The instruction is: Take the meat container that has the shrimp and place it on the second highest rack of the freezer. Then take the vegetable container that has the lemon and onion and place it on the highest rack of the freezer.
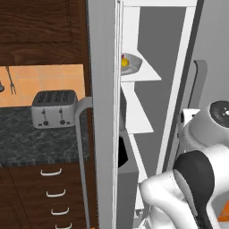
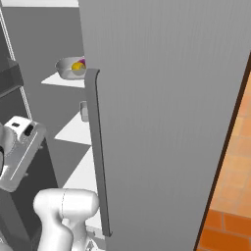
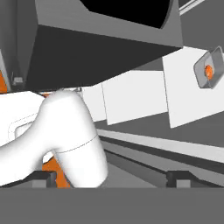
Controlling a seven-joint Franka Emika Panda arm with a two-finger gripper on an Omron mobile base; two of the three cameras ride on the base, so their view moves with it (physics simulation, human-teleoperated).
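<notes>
The bowl (image 1: 130, 63) sits on the top shelf (image 1: 145, 74) inside the freezer (image 1: 103, 134), holding the lemon (image 1: 125, 62). The toaster (image 1: 53, 108) stands on the counter (image 1: 36, 143), at nine o'clock from the freezer.

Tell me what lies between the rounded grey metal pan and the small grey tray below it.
In the right base view, just the white shelf board under the pan.

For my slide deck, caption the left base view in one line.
Grey metal bowl-like pan holding a small yellow lemon rests on a white freezer shelf beside a silver toaster.
</notes>
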